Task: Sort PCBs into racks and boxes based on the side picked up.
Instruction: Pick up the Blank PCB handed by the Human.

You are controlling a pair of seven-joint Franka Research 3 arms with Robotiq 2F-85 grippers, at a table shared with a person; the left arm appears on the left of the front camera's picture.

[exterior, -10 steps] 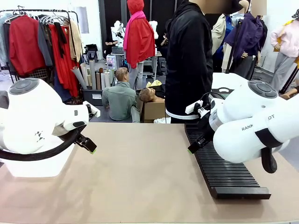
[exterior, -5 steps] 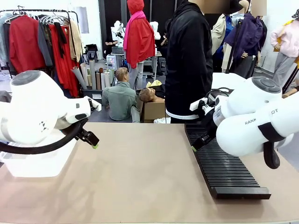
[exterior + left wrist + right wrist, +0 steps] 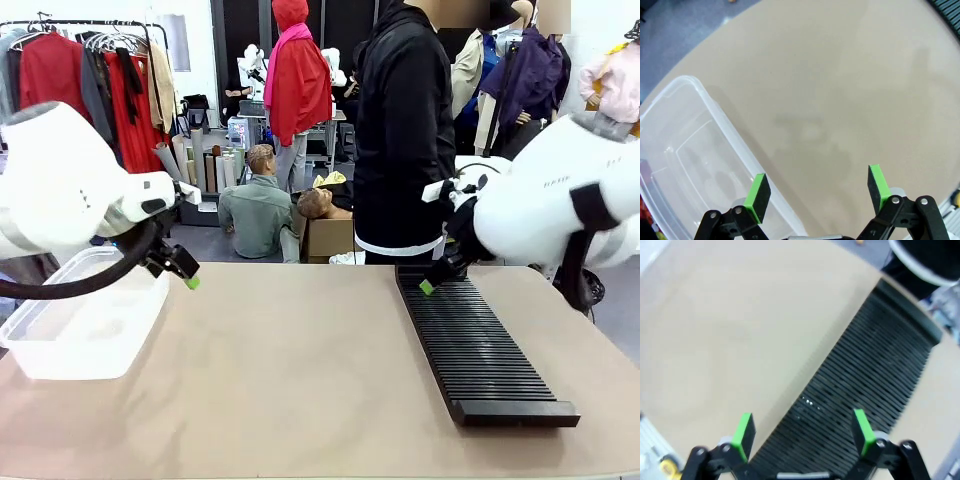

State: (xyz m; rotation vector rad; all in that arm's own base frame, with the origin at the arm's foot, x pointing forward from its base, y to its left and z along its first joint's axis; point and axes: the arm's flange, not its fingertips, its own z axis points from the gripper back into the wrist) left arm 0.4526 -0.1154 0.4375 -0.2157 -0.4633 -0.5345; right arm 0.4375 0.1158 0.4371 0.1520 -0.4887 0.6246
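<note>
A: Biggest first. What's on the counter?

B: A bare tan top through the middle. A person in a black top stands at the far side; I can't make out the hands. The long black ribbed rack lies along the robot's right, running from the far edge toward the near one, and its slots look vacant. The clear plastic tub sits at the left edge, with nothing in it as far as I can tell.

A: And the pincers?

B: The left pincer hangs above the counter, jaws apart and nothing between them, with the tub's rim under one green pad. The right pincer hovers over the rack's inner edge near its far end, jaws spread wide, also holding nothing.

A: So neither has a PCB. What's the step?

B: I'd judge it's fetching or receiving the first one. Keep the jaws wide, close on the board's thin edges rather than its faces, and read which face is up before choosing. For the rack, turn the board upright and line it up with a single slot. For the tub, release it low and flat.
</note>
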